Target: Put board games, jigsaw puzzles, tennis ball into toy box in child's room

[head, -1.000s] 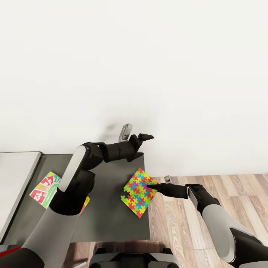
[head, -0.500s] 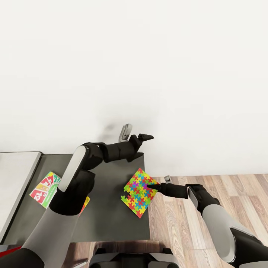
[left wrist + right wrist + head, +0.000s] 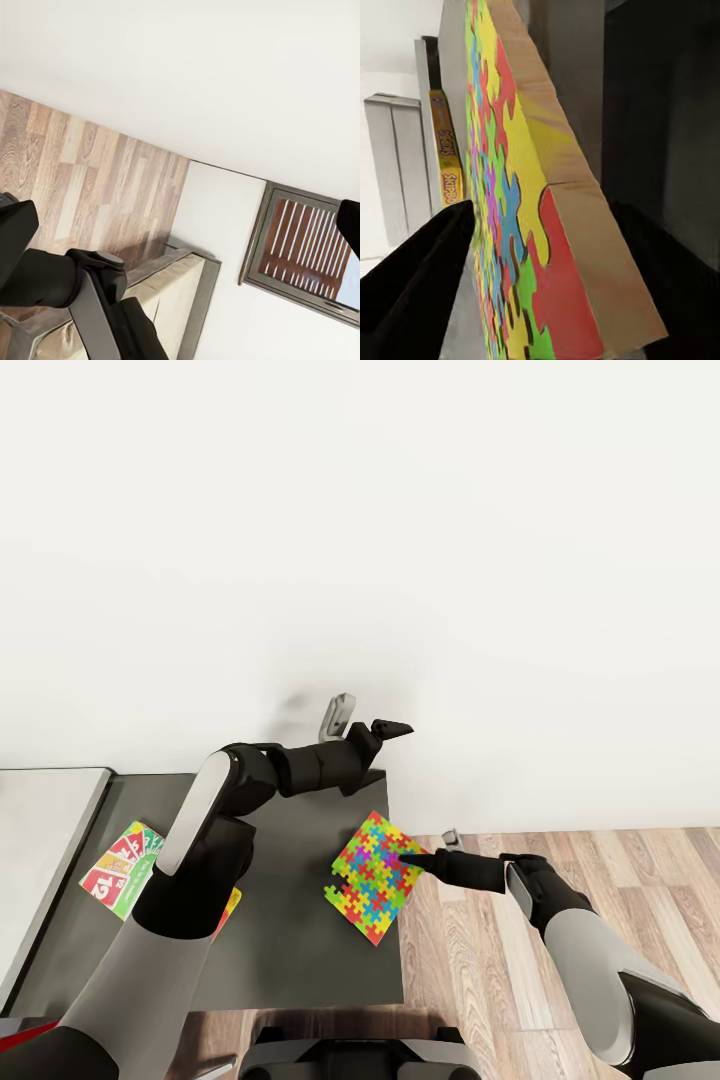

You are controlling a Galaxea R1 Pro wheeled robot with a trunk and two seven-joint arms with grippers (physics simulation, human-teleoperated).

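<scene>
Multicoloured pieces, yellow, pink, blue and green, make up the jigsaw puzzle [image 3: 373,878] I have at the right edge of the dark-grey part of the table [image 3: 290,950], turned cornerwise with one corner reaching out past that edge over the wooden floor [image 3: 520,960]. My right tool [image 3: 412,857] comes in from the floor side with its dark fingers closed around the overhanging corner; in the right wrist view I see the puzzle's thick wooden edge [image 3: 559,225] running between the two black fingers [image 3: 420,277], one on the coloured face and one on the underside, so I read it as clamped on the puzzle.

Further along, near the left edge of the dark section, lies a green-white-red board game [image 3: 120,868], flat on the top. A yellow corner [image 3: 230,905] of something flat peeks out from beneath my left forearm; I cannot tell what it is. Beyond the game box the light-grey part of the table [image 3: 40,830] begins.

My left tool [image 3: 365,720] is held up above the far right corner of the table, close to the white wall [image 3: 400,560], with its two fingers spread apart and nothing between them.
</scene>
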